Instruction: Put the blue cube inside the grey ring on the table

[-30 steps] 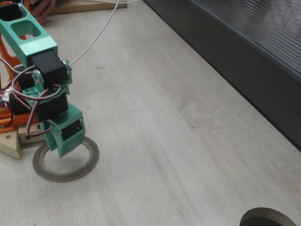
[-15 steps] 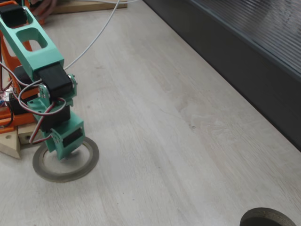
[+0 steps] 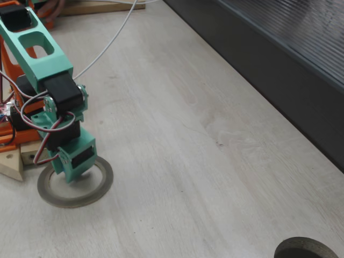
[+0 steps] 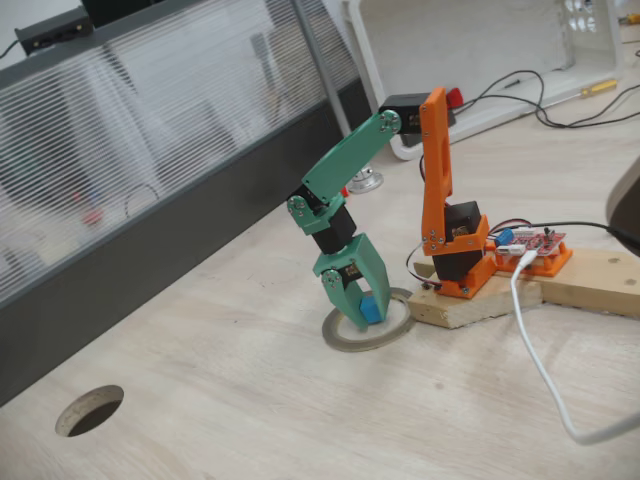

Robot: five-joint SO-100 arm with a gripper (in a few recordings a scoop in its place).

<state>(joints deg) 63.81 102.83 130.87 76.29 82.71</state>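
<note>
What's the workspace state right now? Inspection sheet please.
Surface: pale whitewashed wood-grain table, with a round cut-out hole.
Job's things: small bright blue cube between the gripper's fingers, low over the thin flat grey-brown ring; whether it touches the table cannot be told.
Clutter: dark thick ring at one fixed view's bottom edge.
Grippers: green two-finger gripper pointing down into the ring's opening, shut on the cube.
Cables: white cable across the table; thin red and white servo wires on the arm.
Surroundings: dark grey ribbed panel along the table edge.

Green tool [image 3: 72, 173] down inside grey ring [image 3: 75, 183] on table [image 3: 177, 150].
</note>
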